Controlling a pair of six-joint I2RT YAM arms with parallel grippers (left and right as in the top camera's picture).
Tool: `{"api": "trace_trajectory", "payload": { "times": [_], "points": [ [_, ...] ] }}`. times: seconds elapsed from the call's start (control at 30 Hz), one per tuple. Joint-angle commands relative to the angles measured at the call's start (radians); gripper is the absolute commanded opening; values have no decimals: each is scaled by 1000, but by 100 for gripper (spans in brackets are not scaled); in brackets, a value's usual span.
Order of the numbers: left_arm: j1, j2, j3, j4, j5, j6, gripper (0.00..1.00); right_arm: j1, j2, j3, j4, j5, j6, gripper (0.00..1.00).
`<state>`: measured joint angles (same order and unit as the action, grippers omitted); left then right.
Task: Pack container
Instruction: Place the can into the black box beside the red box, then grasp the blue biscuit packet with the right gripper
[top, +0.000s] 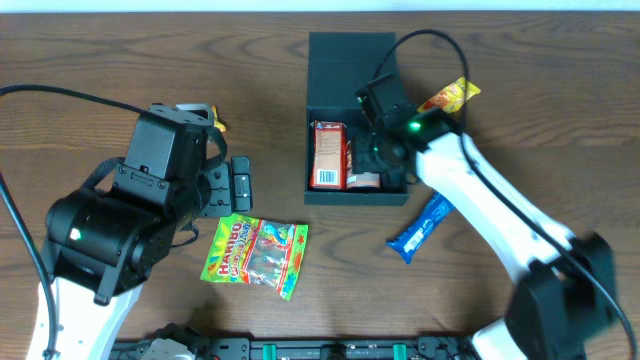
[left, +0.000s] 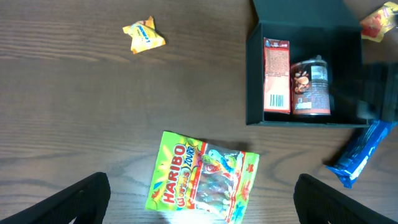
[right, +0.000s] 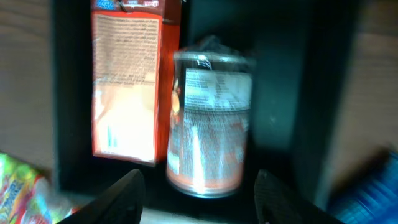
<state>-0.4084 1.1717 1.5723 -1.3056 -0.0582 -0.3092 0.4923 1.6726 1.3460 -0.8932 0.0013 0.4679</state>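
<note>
box (top: 356, 194): mid-tabletop, up toward the far edge, lid flipped open and lying back
inside it: red carton (top: 327, 155) along the left wall, can (left: 311, 87) lying right beside it; can't tell if they touch
right claw (right: 199, 186): over the box, fingers spread either side of the can. No contact I can make out, the view's pretty blurry tho
left claw (top: 243, 186): spread wide, hanging above the Haribo bag (top: 255, 255), holding nothing
Haribo bag: flat near the front edge, left of the box
blue packet (top: 422, 227): just off the box's front right corner
yellow-red packet (top: 450, 97): near the box's right wall
yellow wrapper (left: 143, 34): on its own, well left of the box
</note>
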Motion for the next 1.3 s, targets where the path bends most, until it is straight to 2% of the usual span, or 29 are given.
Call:
{"api": "trace_trajectory", "payload": {
  "times": [0.0,0.13,0.27,0.4,0.5,0.73,0.8,1.03,1.17,1.27],
  "points": [
    [4,2,15,-4,0,18,95,-3,-110,15,-64,58,-28,59],
    [4,2,16,-4,0,18,95,-3,-212,15,-221,159,31,55],
    [4,2,16,-4,0,18,95,-3,-235,-9,-414,292,389,53],
    [4,2,15,-4,0,18,95,-3,-241,-112,-412,302,639,52],
    [4,2,16,-4,0,18,95,-3,-266,-235,-366,301,775,52],
    [4,2,15,-4,0,18,95,-3,-347,-488,-89,257,783,52],
    [4,2,15,-4,0,18,95,-10,-347,-533,-12,256,726,52],
    [4,2,15,-4,0,18,95,-121,-347,-624,102,219,605,52],
    [4,2,15,-4,0,18,95,-194,-346,-658,212,143,482,55],
    [4,2,15,-4,0,18,95,-216,-346,-681,280,84,477,57]
  ]
}}
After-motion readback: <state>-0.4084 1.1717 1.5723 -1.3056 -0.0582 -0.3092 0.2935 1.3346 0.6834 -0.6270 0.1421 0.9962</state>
